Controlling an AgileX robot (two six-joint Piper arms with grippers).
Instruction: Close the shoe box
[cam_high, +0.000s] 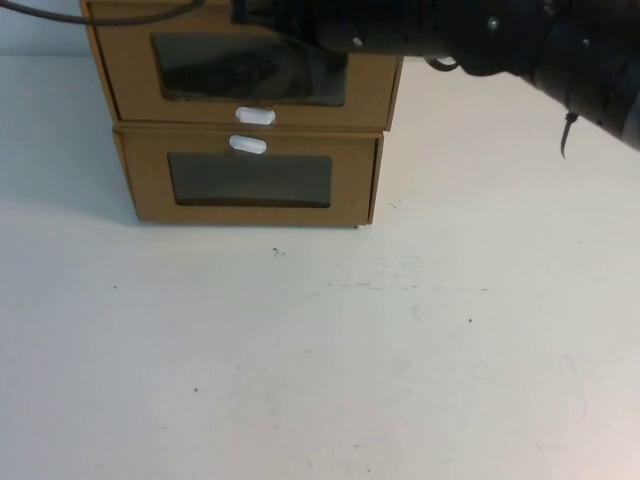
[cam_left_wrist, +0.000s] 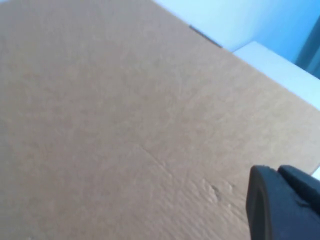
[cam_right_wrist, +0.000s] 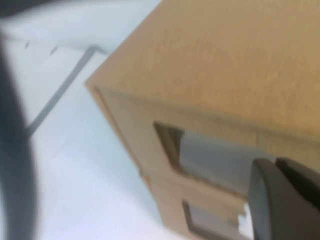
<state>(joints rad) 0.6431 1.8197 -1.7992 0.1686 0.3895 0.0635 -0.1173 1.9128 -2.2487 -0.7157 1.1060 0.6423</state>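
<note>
The shoe box (cam_high: 130, 80) is the upper of two stacked brown cardboard boxes at the table's back, with a wide clear window (cam_high: 250, 68) and a white pull tab (cam_high: 255, 115) below it. My right arm (cam_high: 480, 35) reaches across its top from the right. My right gripper (cam_right_wrist: 275, 162) is shut and empty, hovering above the box's top (cam_right_wrist: 225, 60) near the front edge. My left gripper (cam_left_wrist: 277, 172) is shut and empty, very close to a plain cardboard face (cam_left_wrist: 125, 100). It does not show in the high view.
The lower cardboard box (cam_high: 350, 190) has its white tab (cam_high: 248, 145) above its window and carries the shoe box. The white table (cam_high: 320, 350) stretches in front and to the right. A black cable (cam_high: 40, 15) hangs at the back left.
</note>
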